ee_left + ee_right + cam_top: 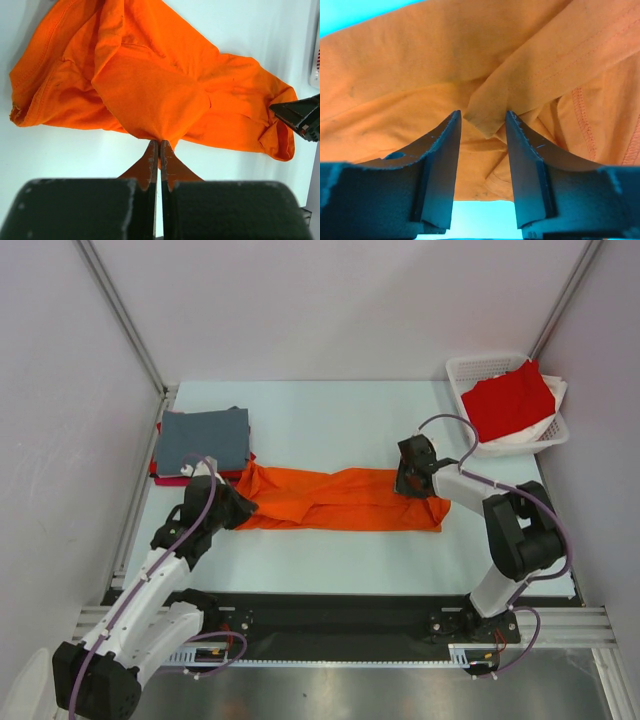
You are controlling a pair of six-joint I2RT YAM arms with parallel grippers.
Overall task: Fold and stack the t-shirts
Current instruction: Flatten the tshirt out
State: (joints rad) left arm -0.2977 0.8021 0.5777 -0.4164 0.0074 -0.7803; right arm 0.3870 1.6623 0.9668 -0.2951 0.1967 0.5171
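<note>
At the left pincer, tips clamp the orange t-shirt. Only its wrist view shows the right pincer apart, perhaps touching cloth.

The orange t-shirt is soft matt cloth — creased, hems stitched — the table smooth.

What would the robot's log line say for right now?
left fingers: shut on orange t-shirt | right fingers: open astride its fold | grey t-shirt: folded, back left | red t-shirt: in basket
</note>
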